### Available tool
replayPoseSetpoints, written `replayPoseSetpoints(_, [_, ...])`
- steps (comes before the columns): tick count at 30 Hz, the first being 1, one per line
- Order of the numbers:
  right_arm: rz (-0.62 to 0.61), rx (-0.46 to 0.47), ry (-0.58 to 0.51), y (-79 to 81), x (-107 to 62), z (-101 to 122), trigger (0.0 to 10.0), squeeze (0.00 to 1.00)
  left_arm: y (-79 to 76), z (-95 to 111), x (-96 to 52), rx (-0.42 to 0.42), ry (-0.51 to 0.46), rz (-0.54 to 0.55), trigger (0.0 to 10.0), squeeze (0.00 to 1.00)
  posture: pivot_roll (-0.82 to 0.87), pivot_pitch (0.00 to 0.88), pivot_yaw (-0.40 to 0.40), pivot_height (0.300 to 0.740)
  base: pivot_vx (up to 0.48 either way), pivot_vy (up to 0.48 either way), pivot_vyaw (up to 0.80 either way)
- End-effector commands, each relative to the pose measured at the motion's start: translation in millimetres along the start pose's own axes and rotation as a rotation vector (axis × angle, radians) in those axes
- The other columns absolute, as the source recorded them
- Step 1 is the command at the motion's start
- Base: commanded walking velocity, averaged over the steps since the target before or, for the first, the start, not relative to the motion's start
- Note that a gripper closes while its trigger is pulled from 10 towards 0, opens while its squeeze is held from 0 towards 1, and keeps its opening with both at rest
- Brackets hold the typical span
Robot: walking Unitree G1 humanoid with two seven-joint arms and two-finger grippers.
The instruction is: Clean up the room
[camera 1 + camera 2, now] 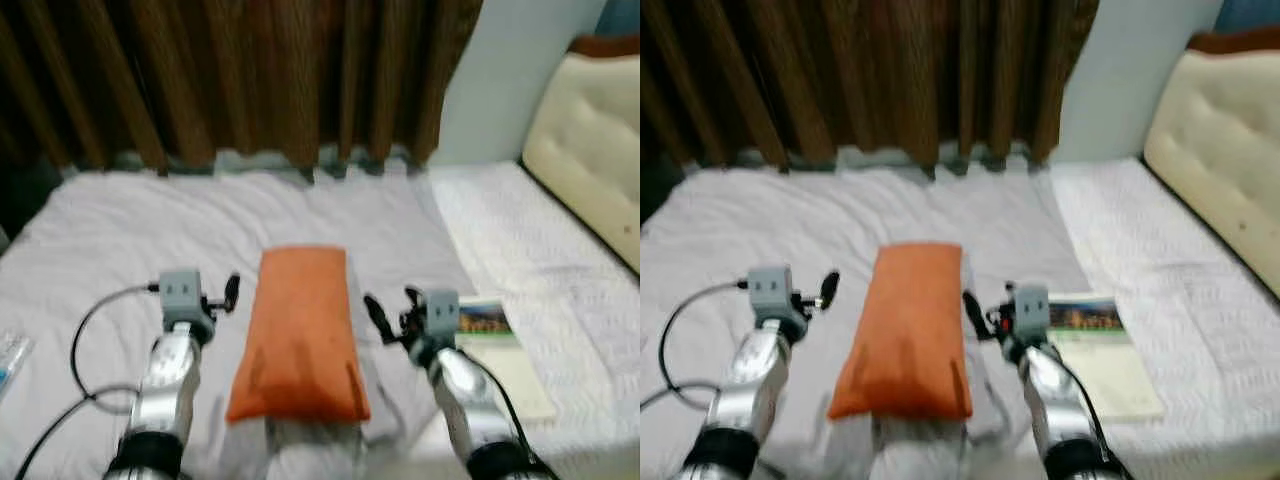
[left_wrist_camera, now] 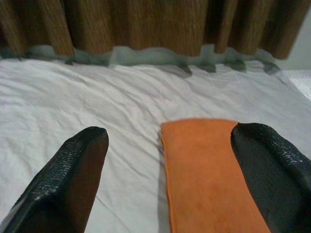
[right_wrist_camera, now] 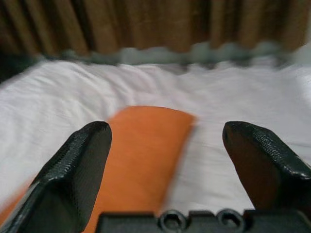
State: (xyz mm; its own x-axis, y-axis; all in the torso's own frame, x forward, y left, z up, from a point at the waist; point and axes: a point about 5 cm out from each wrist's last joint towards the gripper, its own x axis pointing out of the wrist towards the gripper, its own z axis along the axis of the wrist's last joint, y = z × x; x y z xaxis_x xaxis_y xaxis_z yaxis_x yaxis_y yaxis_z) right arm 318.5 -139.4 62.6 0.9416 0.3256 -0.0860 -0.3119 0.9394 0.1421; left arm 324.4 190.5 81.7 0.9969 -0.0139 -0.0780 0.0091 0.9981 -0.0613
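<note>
Here the orange pillow (image 1: 300,335) lies on the bed (image 1: 120,230) between the two arms, its long axis running away from the robot toward the curtain (image 1: 230,75). The left end effector (image 1: 222,298) and the right end effector (image 1: 392,312) flank its sides, both near it, neither clearly nearer. Both are spread wide and released, holding nothing; whether either touches the pillow I cannot tell.

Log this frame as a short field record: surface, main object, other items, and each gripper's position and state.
surface: bed with white sheet
main object: orange pillow, lying between the two arms
other items: book to the pillow's right; brown curtain behind
left gripper: open, left of pillow
right gripper: open, right of pillow
</note>
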Motion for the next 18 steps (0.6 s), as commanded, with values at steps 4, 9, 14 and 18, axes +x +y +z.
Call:
replayPoseSetpoints(4, [-0.048, 0.212, 0.101, -11.2, 17.5, 5, 10.0, 0.00, 10.1, -8, 16.4, -0.106, 0.155, 0.020, 10.0, 0.00, 0.00, 0.121, 0.003, 0.740, 0.433, 0.000, 0.00])
replayPoseSetpoints(9, [-0.088, 0.308, 0.180, -17.7, 18.3, -4, 10.0, 0.00, 28.5, -6, 24.1, -0.360, 0.248, 0.013, 10.0, 0.00, 0.02, 0.307, -0.006, 0.740, 0.000, 0.000, 0.00])
replayPoseSetpoints(14, [-0.109, 0.318, 0.174, -18.8, 20.9, -3, 10.0, 0.00, 22.7, 10, 35.0, -0.436, 0.246, -0.074, 10.0, 0.00, 0.01, 0.466, 0.022, 0.740, 0.000, 0.000, 0.00])
replayPoseSetpoints(18, [-0.094, 0.318, 0.127, -8.4, 29.1, 4, 10.0, 0.00, 19.5, 21, 40.8, -0.474, 0.214, -0.117, 10.0, 0.00, -0.03, 0.527, 0.034, 0.740, 0.000, 0.000, 0.00])
